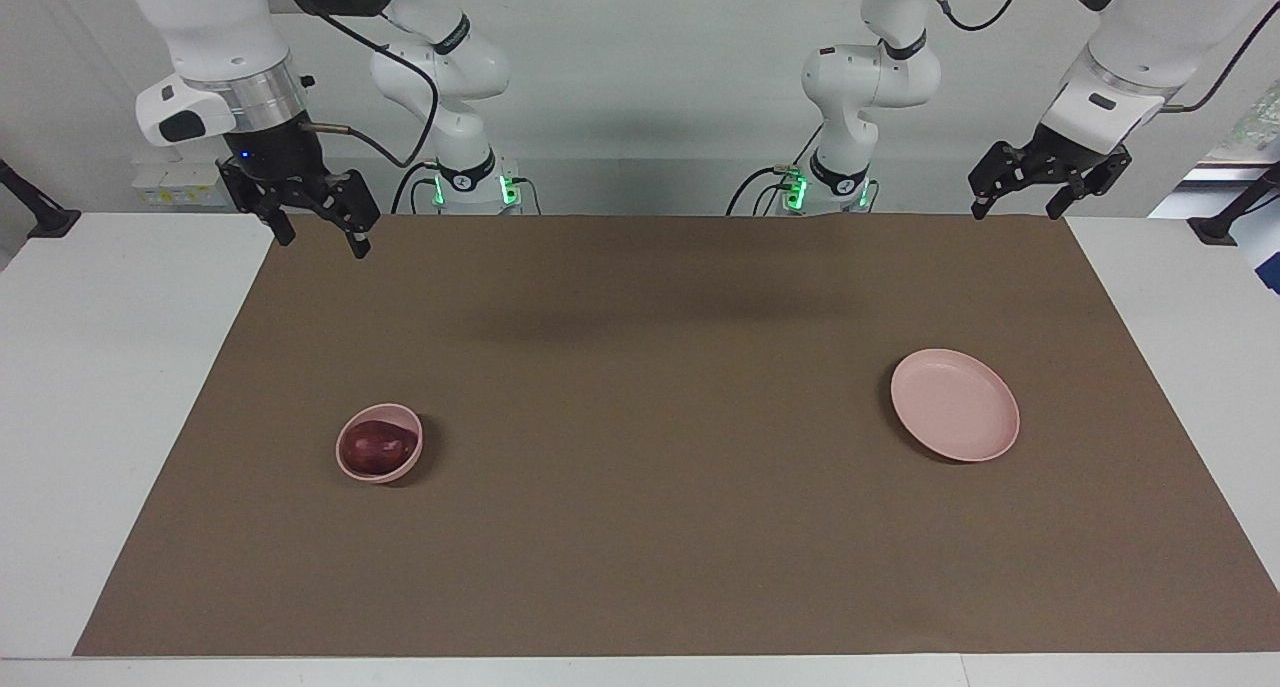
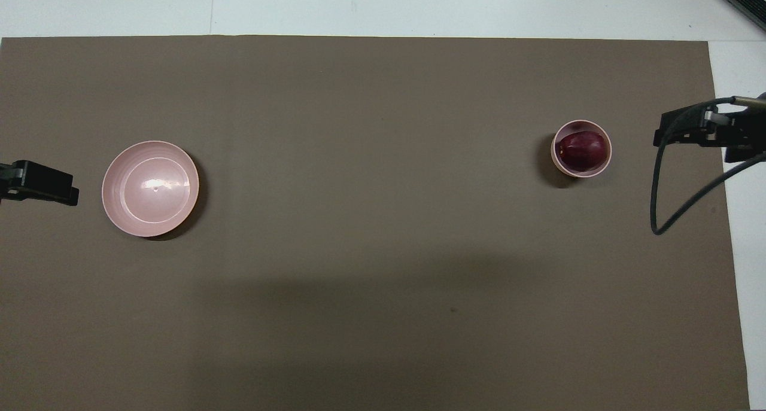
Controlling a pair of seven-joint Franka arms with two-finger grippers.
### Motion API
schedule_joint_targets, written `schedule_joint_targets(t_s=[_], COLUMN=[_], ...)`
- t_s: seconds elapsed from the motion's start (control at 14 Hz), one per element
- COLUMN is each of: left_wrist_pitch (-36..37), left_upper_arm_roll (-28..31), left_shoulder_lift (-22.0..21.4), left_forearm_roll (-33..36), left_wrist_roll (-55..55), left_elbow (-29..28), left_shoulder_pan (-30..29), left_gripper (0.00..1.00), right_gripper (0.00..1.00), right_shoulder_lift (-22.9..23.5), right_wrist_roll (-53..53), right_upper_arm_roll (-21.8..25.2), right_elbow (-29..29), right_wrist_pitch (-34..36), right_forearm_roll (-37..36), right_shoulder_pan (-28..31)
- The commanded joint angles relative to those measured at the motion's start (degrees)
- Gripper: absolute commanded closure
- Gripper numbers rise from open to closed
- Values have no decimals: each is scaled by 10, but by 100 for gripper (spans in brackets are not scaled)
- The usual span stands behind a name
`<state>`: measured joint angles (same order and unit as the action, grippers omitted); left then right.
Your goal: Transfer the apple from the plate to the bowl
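Brown-matted bench (image 1: 640, 567): dark red apple (image 1: 377, 446) rests in small deep pink bowl (image 1: 379, 443); flat pink plate (image 1: 955, 405) bare. Right gripper (image 1: 318, 231) and left gripper (image 1: 1018, 202) fingers open, empty, raised. Park clear; avoid nudging bowl.

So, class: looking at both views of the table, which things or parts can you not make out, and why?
- Underside of the apple: hidden by the bowl wall, both views.
- Left gripper: overhead view, mostly cut off by the picture's edge.
- Right gripper: overhead view, partly cut off by the edge and crossed by its cable.
- Plate underside: hidden against the brown mat.
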<state>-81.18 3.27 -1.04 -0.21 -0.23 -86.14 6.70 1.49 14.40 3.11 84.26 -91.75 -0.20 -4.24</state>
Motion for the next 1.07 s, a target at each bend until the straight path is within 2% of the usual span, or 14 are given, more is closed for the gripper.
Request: schedule_joint_targets(t_s=[0.0, 0.29, 1.0], left_wrist_pitch=[12, 12, 12], left_upper_arm_roll=[0, 0, 0], left_shoulder_lift=[-3, -3, -3], left_forearm_roll=[5, 5, 5], left_wrist_roll=[3, 3, 3], left_elbow=[6, 6, 6], left_shoulder_pan=[-2, -1, -2], left_gripper=[0, 0, 0], right_gripper=[0, 0, 0], right_shoulder_lift=[-18, -61, -62], right_wrist_roll=[13, 9, 4], right_upper_arm_roll=[-4, -7, -7], right_elbow=[-1, 33, 34], right_wrist_pitch=[46, 48, 46], right_forearm_roll=[13, 14, 14], right_shoulder_pan=[2, 2, 2])
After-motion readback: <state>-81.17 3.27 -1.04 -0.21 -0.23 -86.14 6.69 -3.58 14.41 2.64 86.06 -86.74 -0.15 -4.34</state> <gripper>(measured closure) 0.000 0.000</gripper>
